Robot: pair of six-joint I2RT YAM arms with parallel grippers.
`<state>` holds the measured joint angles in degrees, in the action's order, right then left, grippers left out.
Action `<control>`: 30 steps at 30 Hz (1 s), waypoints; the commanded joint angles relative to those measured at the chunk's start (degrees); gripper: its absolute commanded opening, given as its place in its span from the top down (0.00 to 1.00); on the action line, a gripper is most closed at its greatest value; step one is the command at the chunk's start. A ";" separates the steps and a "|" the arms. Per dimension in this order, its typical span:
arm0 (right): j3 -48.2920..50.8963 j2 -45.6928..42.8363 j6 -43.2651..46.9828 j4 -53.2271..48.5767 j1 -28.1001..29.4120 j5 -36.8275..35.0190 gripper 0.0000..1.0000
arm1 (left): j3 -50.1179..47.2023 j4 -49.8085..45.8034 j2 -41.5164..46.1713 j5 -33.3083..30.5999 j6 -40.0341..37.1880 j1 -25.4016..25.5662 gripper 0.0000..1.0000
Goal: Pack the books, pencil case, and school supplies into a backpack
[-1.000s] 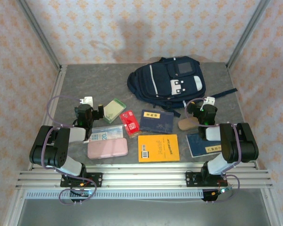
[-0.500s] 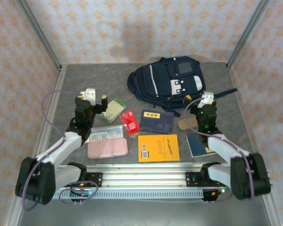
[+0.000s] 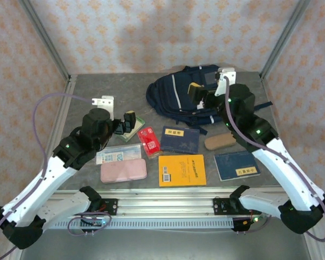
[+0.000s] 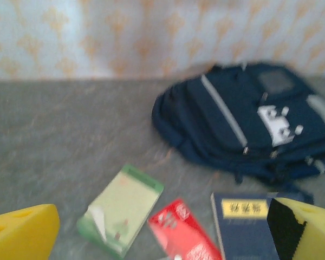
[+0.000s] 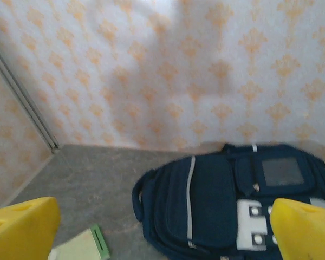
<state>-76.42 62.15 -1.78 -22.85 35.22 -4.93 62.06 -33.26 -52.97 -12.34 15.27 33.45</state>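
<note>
Right gripper (image 3: 203, 96) has risen over the navy, white-striped backpack (image 3: 170, 95), lying flat.

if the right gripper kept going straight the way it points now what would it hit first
Most likely the backpack: the open right gripper hangs over it, tilted down toward its navy front. Depth is unclear; a flatter line could reach the back wall.

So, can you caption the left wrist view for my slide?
Open left gripper facing a green packet, a red packet, a navy book and the backpack behind them.
</note>
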 commanded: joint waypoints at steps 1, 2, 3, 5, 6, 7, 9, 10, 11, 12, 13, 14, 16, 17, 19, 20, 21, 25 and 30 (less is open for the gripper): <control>4.37 1.05 -5.81 -2.38 -0.74 2.68 0.01 | 0.57 -7.41 -2.51 2.98 5.95 -1.99 0.00; 3.51 3.43 -6.20 -2.39 -0.85 2.33 0.01 | -0.26 -6.25 -2.97 4.85 9.66 -3.29 0.00; 0.86 7.12 -5.97 -5.12 -0.86 1.58 0.01 | -1.09 -5.24 -3.55 7.75 12.72 -4.91 0.00; -5.95 15.63 -5.72 -11.80 -0.86 1.04 0.01 | -1.79 -4.10 -5.52 14.44 14.99 -8.59 0.00; -8.15 18.63 -7.07 -12.31 -0.86 1.02 0.01 | -1.54 -4.43 -6.70 17.24 17.51 -10.20 0.00; -8.20 20.31 -8.00 -10.23 -0.69 0.87 0.01 | -1.13 -5.06 -8.27 20.30 18.32 -12.03 0.00; -8.73 24.12 -7.29 -6.58 -0.31 1.64 0.00 | -0.56 -5.85 -10.32 22.00 18.32 -13.32 0.00; -9.43 25.60 -5.51 -5.69 -0.41 1.60 0.02 | -0.69 -5.77 -10.70 21.65 18.01 -13.33 0.00; -10.45 27.94 -4.59 -5.18 -0.80 -0.41 0.05 | -0.69 -5.73 -11.03 21.59 17.43 -13.40 0.00; -12.17 30.56 -5.19 -5.48 -2.49 -0.35 0.08 | -0.67 -5.60 -11.28 21.86 16.85 -13.41 0.00; -13.75 32.81 -6.25 -5.87 -4.67 2.69 0.11 | -0.67 -5.43 -11.47 22.27 16.64 -13.41 0.00; -15.23 35.53 -7.62 -5.73 -7.19 6.18 0.14 | -0.79 -5.26 -11.75 22.80 16.56 -13.50 0.00; -19.13 41.74 -8.83 -7.25 -10.84 9.10 0.18 | -0.89 -5.07 -12.51 24.10 16.37 -13.50 0.00; -21.71 44.94 -8.60 -9.10 -12.00 9.59 0.19 | -0.72 -5.10 -13.01 24.84 16.16 -13.57 0.01; -26.66 50.54 -8.40 -11.97 -14.23 12.80 0.23 | -0.70 -5.15 -13.89 26.21 15.81 -13.59 0.01; -28.40 53.02 -8.38 -12.38 -15.32 15.51 0.24 | -0.90 -4.96 -14.25 26.87 15.68 -13.59 0.02; -29.72 54.96 -8.64 -11.99 -16.10 17.97 0.24 | -1.27 -4.62 -14.64 27.28 15.67 -13.59 0.03; -38.01 63.53 -7.73 -14.67 -17.38 25.44 0.32 | -2.73 -2.88 -15.91 28.26 15.65 -13.59 0.06; -45.49 71.78 -6.01 -15.97 -17.46 34.29 0.35 | -2.82 -1.25 -17.73 31.78 12.97 -13.54 0.11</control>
<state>-118.10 131.50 -9.13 -35.73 16.99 21.28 59.79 -36.32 -70.30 16.45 30.11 20.18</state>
